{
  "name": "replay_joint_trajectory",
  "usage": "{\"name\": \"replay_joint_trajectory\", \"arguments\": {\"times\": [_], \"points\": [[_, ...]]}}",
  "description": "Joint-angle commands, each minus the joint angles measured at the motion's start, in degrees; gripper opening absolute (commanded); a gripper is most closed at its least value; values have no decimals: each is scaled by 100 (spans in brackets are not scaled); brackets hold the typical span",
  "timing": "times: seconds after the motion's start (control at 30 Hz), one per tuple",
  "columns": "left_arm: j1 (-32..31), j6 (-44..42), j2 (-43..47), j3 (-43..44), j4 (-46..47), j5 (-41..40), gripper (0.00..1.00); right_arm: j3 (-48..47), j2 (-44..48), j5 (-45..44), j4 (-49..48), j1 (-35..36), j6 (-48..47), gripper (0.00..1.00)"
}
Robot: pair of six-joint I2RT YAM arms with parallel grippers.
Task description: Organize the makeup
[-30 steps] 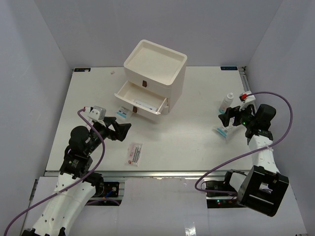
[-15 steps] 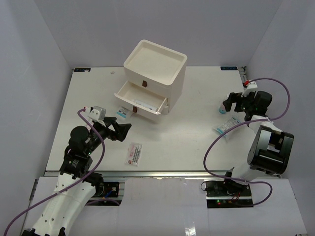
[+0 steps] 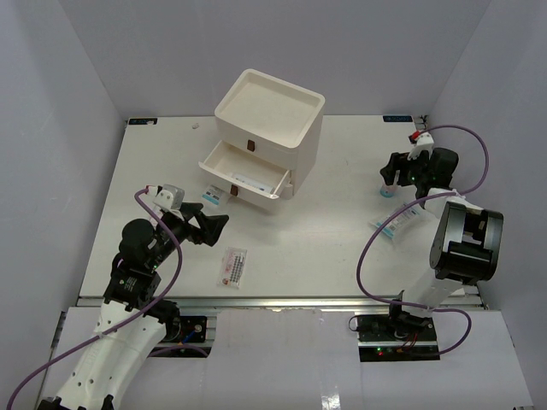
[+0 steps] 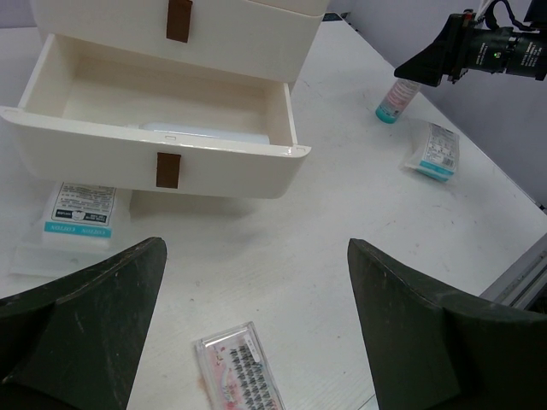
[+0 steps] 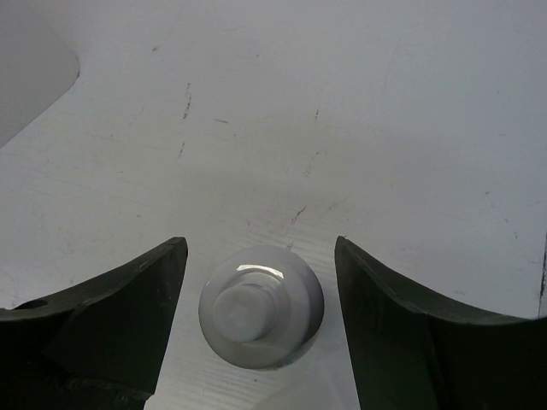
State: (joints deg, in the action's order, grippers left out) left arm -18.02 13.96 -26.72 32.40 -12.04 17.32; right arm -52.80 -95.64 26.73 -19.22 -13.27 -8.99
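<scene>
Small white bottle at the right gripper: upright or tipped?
Upright: the small white bottle stands on end, round top facing the right wrist camera.

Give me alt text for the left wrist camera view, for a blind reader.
The open left gripper hovers over a pink-print sachet on the table. Beyond it stands an open cream drawer, a blue-print sachet at its left, a tube far right.

L tool was held high, pointing fwd and nearly level, jaws spread wide. R tool pointed down at a slant, jaws also parted; R arm was folded at the elbow behind it.
</scene>
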Motion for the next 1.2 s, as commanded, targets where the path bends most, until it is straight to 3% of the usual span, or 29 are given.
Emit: {"name": "replay_joint_trajectory", "arguments": {"times": [0.0, 0.23, 0.4, 0.5, 0.57, 0.7, 0.8, 1.03, 1.13, 1.17], "points": [[0, -51, 22, -20, 83, 150, 98, 171, 188, -141, -118, -18, -33, 77], [0, -51, -7, -45, 158, 369, 98, 244, 243, -319, -17, -27, -89, 67], [-7, -4, -106, -86, 363, 779, 98, 229, 352, -221, 51, -34, -182, 41], [-12, 80, -252, -113, 524, 1278, 98, 149, 573, -63, 260, -33, -308, 19], [-41, 171, -433, -112, 610, 1581, 98, 97, 809, 189, 522, -44, -301, 10], [-466, 440, -1031, 96, 702, 1754, 98, 139, 1581, 1465, 1319, -46, 91, 8], [-1102, 512, -1460, 401, 720, 1423, 98, 215, 1999, 2684, 1741, -3, 446, 8], [-3482, 0, -3315, 1543, 752, -722, 98, 418, 2552, 4106, 2384, 117, 651, 8], [-3931, -243, -4494, 2343, 799, -1277, 98, 542, 2657, 4410, 2467, 166, 714, 8], [-4042, -246, -4507, 2544, 808, -1398, 98, 543, 2709, 4412, 2467, 167, 723, 8]]}}
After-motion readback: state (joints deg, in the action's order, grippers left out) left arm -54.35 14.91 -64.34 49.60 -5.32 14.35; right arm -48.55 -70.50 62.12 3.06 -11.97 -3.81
